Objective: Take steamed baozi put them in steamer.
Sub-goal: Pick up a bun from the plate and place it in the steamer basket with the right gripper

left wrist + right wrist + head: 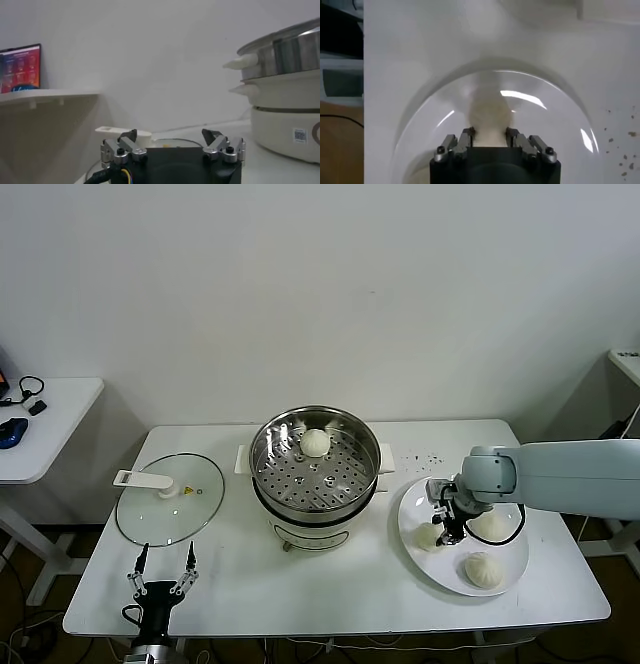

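The steel steamer (366, 435) stands mid-table with one baozi (316, 442) on its perforated tray. Three baozi lie on the white plate (415, 552) at the right: two free ones (492, 525) (484, 570) and one at the plate's left (429, 536). My right gripper (447, 532) is down over that left bun. In the right wrist view its fingers (466, 137) press both sides of the bun (489, 112), just above the plate (555, 130). My left gripper (162, 569) is open and empty at the table's front left; it also shows in the left wrist view (170, 137).
The round glass lid (170, 499) with a white handle lies flat left of the steamer, just beyond the left gripper. The steamer's side (285, 55) rises to that gripper's right. Dark crumbs (425, 457) lie behind the plate. A side table (40, 424) stands at far left.
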{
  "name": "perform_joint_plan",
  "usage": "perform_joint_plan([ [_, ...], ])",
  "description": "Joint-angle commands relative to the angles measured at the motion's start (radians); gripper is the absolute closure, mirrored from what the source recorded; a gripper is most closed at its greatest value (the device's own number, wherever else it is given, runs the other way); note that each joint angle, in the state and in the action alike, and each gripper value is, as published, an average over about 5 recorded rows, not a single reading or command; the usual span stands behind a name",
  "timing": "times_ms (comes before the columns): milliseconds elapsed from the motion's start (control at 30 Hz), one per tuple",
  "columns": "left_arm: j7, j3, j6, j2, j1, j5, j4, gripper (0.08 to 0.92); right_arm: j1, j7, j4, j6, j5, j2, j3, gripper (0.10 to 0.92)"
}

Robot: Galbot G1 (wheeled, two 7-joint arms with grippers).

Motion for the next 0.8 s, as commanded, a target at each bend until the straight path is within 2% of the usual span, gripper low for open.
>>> perform_joint_plan([
  [33,0.001,0.001,0.002,0.002,0.005,0.002,-0.01,0.177,0.227,-0.081,0.035,0.049,0.063,0.014,-0.116,0.561],
  [467,0.002,0.004,0.009,0.01,0.015,0.002,-0.024,0.177,0.612,-0.242,0.094,0.124,0.209,0.111,-0.244,0.558],
  [800,0.003,0.009,0.013,0.007,0.015,0.005,-0.029,0.177,0.595,-0.266,0.029,0.099,0.325,0.215,-0.055,0.558],
])
